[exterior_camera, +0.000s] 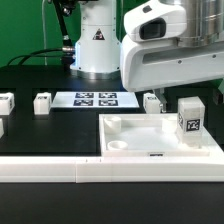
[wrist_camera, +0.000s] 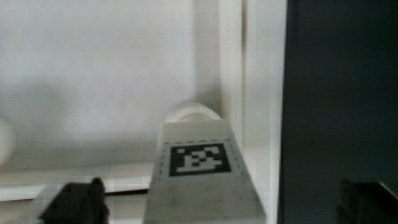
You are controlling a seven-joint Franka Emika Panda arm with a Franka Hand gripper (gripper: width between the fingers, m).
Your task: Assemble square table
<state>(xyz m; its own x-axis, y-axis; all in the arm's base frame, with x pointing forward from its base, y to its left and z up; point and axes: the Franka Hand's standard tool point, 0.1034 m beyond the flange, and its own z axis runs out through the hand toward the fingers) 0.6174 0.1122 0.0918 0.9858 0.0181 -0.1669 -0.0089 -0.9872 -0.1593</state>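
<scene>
The square table slab (exterior_camera: 150, 140) lies flat at the exterior view's lower right, with a raised rim and corner sockets. One white tagged leg (exterior_camera: 190, 118) stands upright on its near right corner. My gripper's white hand (exterior_camera: 165, 55) hangs above that leg; its fingertips show in the exterior view. In the wrist view my gripper (wrist_camera: 221, 205) is open, with dark fingers (wrist_camera: 75, 200) far apart on either side of the leg (wrist_camera: 199, 160) and a gap on each side. Three more loose legs (exterior_camera: 42, 101) (exterior_camera: 5, 101) (exterior_camera: 152, 101) stand on the black table.
The marker board (exterior_camera: 97, 99) lies in front of the robot base (exterior_camera: 97, 45). A long white border rail (exterior_camera: 90, 170) runs along the front edge. Part of another white piece (exterior_camera: 1, 127) shows at the exterior view's left edge.
</scene>
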